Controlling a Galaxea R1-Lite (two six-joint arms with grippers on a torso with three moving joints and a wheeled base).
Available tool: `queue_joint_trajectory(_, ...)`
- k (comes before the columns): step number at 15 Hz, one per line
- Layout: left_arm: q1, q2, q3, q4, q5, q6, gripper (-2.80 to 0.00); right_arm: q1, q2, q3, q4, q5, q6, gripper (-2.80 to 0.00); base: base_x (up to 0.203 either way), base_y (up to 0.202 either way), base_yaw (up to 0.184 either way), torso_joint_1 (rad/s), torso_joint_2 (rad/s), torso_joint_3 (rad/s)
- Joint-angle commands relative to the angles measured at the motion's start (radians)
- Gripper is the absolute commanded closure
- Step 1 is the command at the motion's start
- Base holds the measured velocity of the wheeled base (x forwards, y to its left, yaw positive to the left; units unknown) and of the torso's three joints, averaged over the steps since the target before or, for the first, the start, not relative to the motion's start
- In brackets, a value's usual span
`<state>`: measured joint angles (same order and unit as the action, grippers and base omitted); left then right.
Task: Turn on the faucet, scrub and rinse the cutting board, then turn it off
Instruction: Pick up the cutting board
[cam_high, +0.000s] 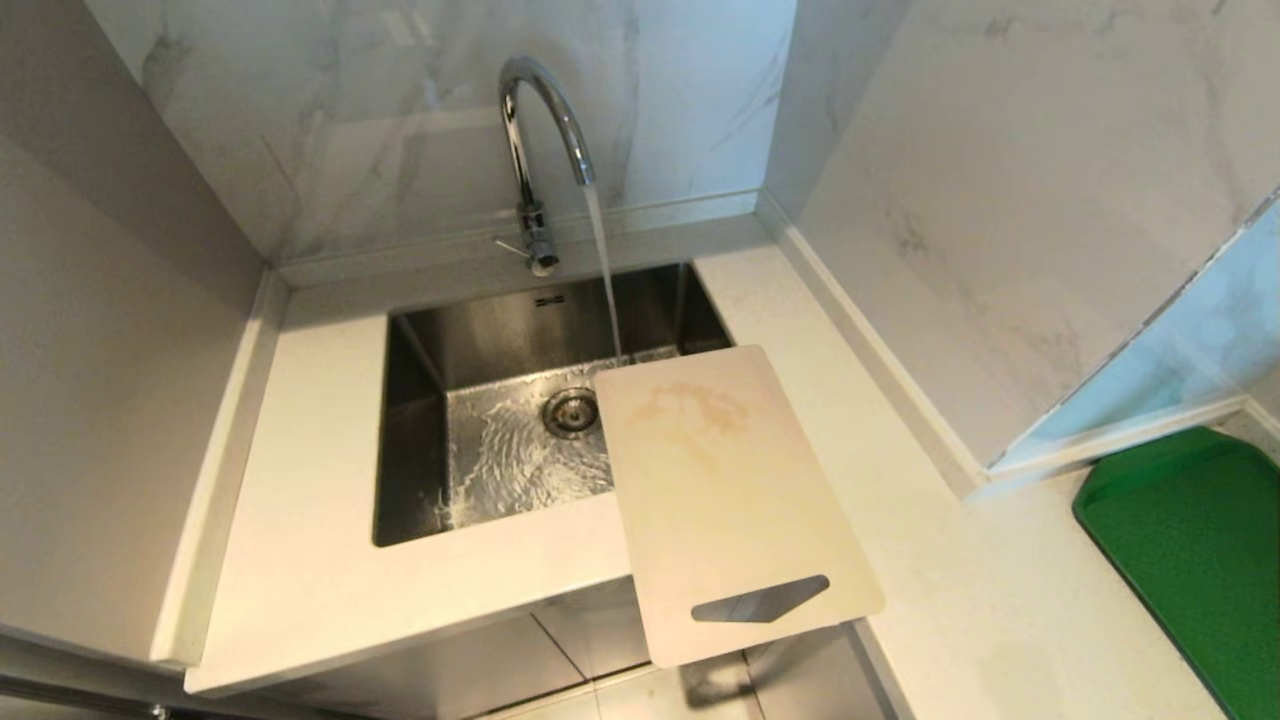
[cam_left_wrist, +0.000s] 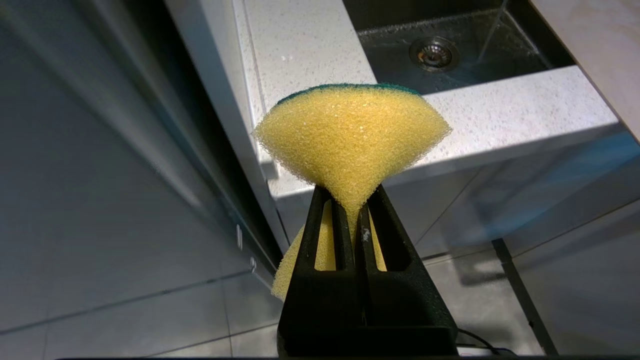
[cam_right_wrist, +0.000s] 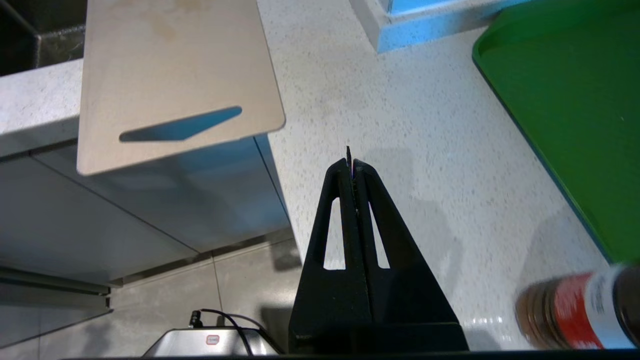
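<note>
We see water running from the faucet (cam_high: 540, 150) into the sink (cam_high: 430, 350). The board (cam_high: 730, 490) lies on the table (cam_high: 300, 560), one end over the sink's right edge, its slotted end past the front edge. Our left gripper (cam_left_wrist: 356, 200) has its jaws clamped on a sponge (cam_left_wrist: 352, 135); the right gripper (cam_right_wrist: 354, 167) has its jaws closed, empty, above the table.
</note>
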<state>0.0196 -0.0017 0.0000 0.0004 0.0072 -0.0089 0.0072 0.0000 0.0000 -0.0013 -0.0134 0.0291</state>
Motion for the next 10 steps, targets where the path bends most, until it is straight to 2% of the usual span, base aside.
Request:
queue_joint_trajectory(1, 0.000, -0.001, 0.002, 0.000, 0.000, 0.000, 0.00, 0.000, -0.002, 0.002, -0.002, 0.000, 0.000, 0.00, -0.206, 0.000, 0.014, -0.002, 0.01, -0.002)
queue_joint_trajectory(4, 0.000, -0.003, 0.002, 0.000, 0.000, 0.000, 0.00, 0.000, -0.002, 0.002, 0.000, 0.000, 0.000, 0.00, -0.191, 0.000, 0.016, 0.001, 0.01, -0.001)
queue_joint_trajectory(10, 0.000, -0.003, 0.002, 0.000, 0.000, 0.000, 0.00, 0.000, -0.002, 0.002, 0.000, 0.000, -0.006, 0.00, -0.011, 0.000, 0.002, 0.003, 0.00, -0.001)
